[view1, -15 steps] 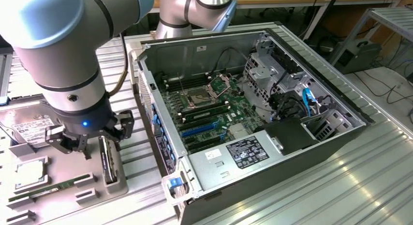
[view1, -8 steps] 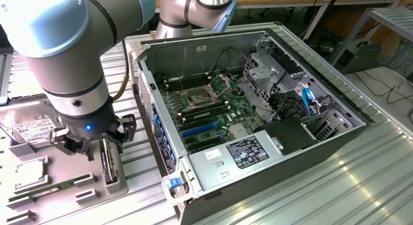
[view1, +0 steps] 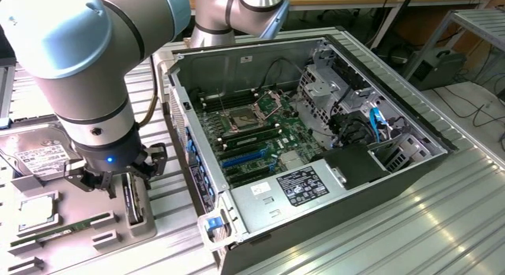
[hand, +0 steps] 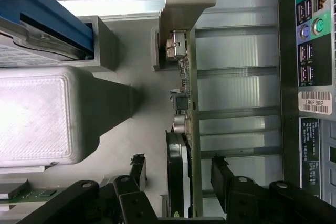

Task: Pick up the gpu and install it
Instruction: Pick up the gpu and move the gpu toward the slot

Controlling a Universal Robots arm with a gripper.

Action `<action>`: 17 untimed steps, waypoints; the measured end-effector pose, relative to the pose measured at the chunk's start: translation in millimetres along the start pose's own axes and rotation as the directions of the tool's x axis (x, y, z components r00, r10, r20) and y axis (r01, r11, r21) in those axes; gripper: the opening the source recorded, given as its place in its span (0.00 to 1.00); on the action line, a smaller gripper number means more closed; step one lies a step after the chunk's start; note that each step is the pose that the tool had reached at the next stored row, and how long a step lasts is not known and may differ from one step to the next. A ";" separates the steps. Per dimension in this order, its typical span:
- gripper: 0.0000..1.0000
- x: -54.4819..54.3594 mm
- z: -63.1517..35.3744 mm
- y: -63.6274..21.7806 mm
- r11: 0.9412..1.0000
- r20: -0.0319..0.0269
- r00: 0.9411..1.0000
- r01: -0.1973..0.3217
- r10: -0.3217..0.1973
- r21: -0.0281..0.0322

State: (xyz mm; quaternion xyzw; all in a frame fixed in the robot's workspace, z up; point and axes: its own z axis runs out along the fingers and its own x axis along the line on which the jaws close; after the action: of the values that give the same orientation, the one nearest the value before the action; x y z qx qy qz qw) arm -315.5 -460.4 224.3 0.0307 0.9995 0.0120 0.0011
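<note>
Gripper (view1: 122, 175) jaws apart, straddling the gpu (view1: 131, 201), not clamped. Card stands on edge in its grey holder (view1: 146, 227), not yet lifted. Install in computer case (view1: 410, 118) not begun.

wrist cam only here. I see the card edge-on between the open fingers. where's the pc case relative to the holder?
Observer: The case lies on its side with its open face up. It is to the exterior view's right of the gray holder, where the gpu stands on edge between the open fingers of the gripper.
Operator: slots free?
Observer: The blue slots on the motherboard look empty. No card stands in them.
Operator: what's at the near end of the board?
Observer: A power supply with a dark label facing up.
</note>
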 end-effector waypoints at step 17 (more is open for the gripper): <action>0.35 -0.3 1.6 0.5 1.000 0.000 1.000 0.000 0.000 0.000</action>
State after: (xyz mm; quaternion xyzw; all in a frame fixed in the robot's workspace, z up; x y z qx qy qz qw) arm -315.2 -459.9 222.7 0.0306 0.9995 0.0121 0.0011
